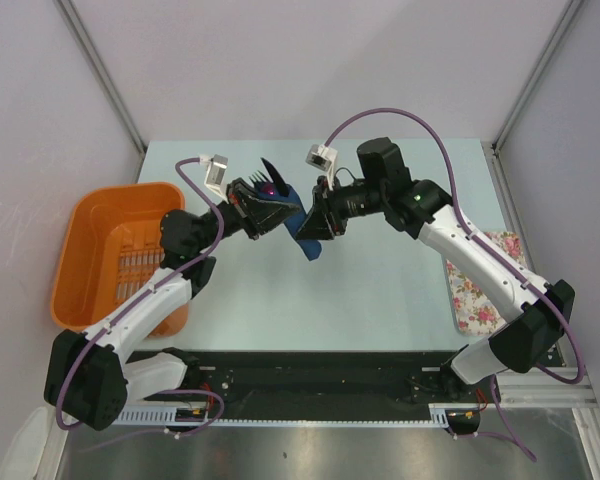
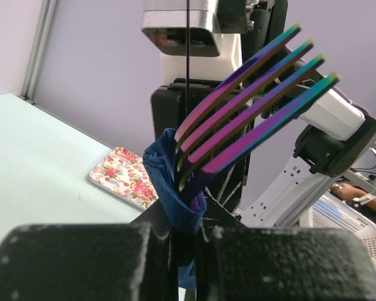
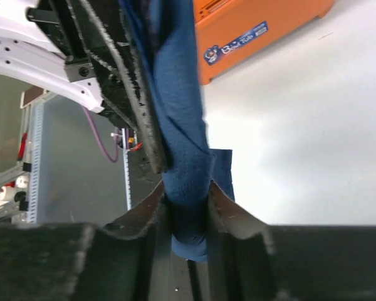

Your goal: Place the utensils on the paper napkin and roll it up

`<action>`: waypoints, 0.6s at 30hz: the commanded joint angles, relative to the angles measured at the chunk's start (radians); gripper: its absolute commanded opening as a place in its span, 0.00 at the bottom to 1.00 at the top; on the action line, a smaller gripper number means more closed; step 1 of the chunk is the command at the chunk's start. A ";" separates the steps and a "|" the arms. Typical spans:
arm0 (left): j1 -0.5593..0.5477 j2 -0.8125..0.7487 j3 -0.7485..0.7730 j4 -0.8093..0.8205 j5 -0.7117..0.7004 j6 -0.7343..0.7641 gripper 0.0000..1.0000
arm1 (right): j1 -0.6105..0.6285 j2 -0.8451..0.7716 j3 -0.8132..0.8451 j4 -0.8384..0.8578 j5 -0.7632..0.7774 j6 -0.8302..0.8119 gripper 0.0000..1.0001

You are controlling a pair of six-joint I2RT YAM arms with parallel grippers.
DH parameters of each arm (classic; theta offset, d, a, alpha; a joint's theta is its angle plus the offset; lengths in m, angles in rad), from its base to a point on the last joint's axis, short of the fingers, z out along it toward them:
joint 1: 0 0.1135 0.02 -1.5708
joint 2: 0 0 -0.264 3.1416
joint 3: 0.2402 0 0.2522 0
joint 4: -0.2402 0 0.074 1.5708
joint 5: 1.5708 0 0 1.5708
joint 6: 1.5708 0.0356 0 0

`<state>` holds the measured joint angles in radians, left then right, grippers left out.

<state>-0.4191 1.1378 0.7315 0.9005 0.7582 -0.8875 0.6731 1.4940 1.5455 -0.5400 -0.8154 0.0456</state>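
The navy paper napkin (image 1: 302,232) is rolled around the purple utensils and held in the air between both grippers above the table's middle. My left gripper (image 1: 265,208) is shut on one end of the roll (image 2: 175,188), where iridescent purple fork tines (image 2: 250,106) stick out. My right gripper (image 1: 320,222) is shut on the other end of the napkin roll (image 3: 187,188). A loose napkin corner (image 3: 220,172) hangs beside the right fingers. A knife blade also sticks out of the roll, beside the fork tines.
An orange basket (image 1: 110,255) stands at the left table edge, also in the right wrist view (image 3: 250,31). A white floral cloth (image 1: 485,280) lies at the right, also in the left wrist view (image 2: 122,175). Pale green tabletop (image 1: 380,290) lies below the roll.
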 commanded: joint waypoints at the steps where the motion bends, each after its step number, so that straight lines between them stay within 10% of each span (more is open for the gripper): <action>1: -0.015 -0.006 0.028 0.090 0.000 -0.016 0.00 | 0.020 -0.017 -0.002 0.063 -0.042 0.036 0.13; 7: -0.014 -0.023 0.016 0.055 0.012 0.012 0.04 | -0.004 -0.021 0.018 0.068 -0.001 0.051 0.00; 11: -0.010 -0.061 -0.006 -0.047 0.026 0.070 0.57 | -0.015 -0.029 0.030 0.069 0.018 0.042 0.00; 18: -0.006 -0.092 -0.046 -0.123 0.006 0.120 0.84 | -0.001 -0.057 0.031 0.083 0.033 0.030 0.00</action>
<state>-0.4236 1.0645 0.7021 0.8150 0.7650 -0.8200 0.6628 1.4918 1.5440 -0.5259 -0.7891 0.0753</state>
